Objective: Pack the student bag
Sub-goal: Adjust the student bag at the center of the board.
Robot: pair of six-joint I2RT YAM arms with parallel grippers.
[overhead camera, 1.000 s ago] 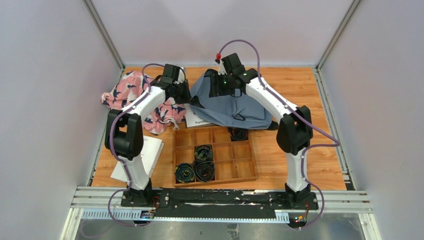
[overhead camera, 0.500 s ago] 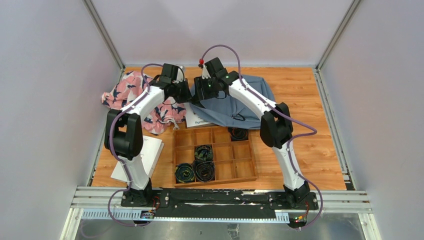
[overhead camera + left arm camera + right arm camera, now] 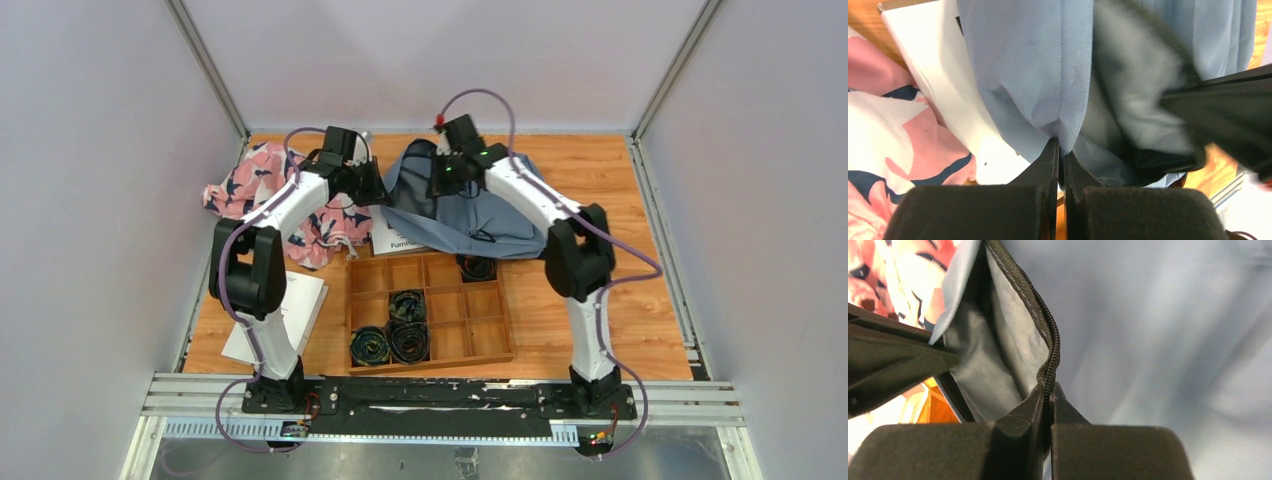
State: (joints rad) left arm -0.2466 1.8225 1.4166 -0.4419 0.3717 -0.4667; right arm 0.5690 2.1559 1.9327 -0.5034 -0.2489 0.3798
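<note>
Left gripper [image 3: 1060,152]: I see its jaws clamped on a fold of slate-blue fabric at the bag's left edge
Right gripper [image 3: 1048,390]: pinched tight on the dark zipper trim of the opening, grey lining showing beside it
Student bag [image 3: 480,215]: far middle of the table [image 3: 620,180], behind the wooden tray [image 3: 485,335], its near-left corner lying over a white booklet [image 3: 400,238]
Bag mouth: lifted between my two grippers
Pink cloth [image 3: 245,180]: left of the bag, under my left arm

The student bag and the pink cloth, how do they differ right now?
The student bag is plain slate-blue; the pink cloth is patterned with navy and white shapes. The left gripper and right gripper pinch the student bag's opening; neither holds the pink cloth. Both are soft fabric on the table.
</note>
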